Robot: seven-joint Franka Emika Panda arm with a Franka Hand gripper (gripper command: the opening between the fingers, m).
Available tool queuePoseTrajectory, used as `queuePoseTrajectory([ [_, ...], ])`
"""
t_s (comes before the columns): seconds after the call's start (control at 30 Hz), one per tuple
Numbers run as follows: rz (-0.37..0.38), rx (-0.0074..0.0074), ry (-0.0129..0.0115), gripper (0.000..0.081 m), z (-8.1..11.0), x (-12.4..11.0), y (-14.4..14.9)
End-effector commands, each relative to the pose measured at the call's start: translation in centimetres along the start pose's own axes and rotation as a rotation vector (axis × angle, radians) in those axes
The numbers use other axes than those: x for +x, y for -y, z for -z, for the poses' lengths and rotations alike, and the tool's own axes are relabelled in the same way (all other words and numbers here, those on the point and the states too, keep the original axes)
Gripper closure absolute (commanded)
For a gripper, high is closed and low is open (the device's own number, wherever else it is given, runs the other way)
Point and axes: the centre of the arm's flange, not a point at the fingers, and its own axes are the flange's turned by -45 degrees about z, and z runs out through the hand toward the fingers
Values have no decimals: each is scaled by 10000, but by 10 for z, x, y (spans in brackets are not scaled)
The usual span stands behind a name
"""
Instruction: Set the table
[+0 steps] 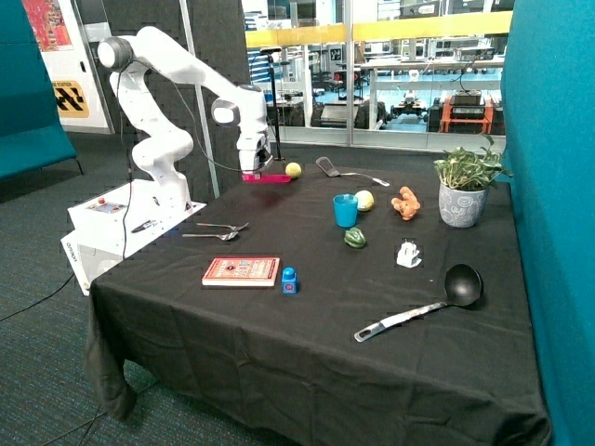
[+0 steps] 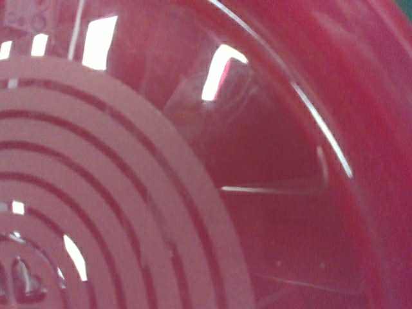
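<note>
In the outside view, the gripper (image 1: pixel 253 170) is holding a pink plate (image 1: pixel 268 177) raised near the far edge of the table (image 1: pixel 307 362), beside a yellow ball (image 1: pixel 294 170). A fork and a spoon (image 1: pixel 217 231) are lying toward the edge by the robot base.

In the wrist view, the plate's glossy ringed surface (image 2: pixel 129 193) is filling the frame, so the plate is held directly beneath the hand.

Teal partitions (image 1: pixel 558 186), grey carpet (image 1: pixel 37 279), glass wall (image 1: pixel 372 84)
</note>
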Motion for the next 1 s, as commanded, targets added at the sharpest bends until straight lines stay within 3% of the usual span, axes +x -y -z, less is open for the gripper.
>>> queuePoseTrajectory([
  [0.0, -510, -75, 24, 808, 3, -18, -26],
  [0.97, -1563, -76, 20, 808, -8, -64, -91],
])
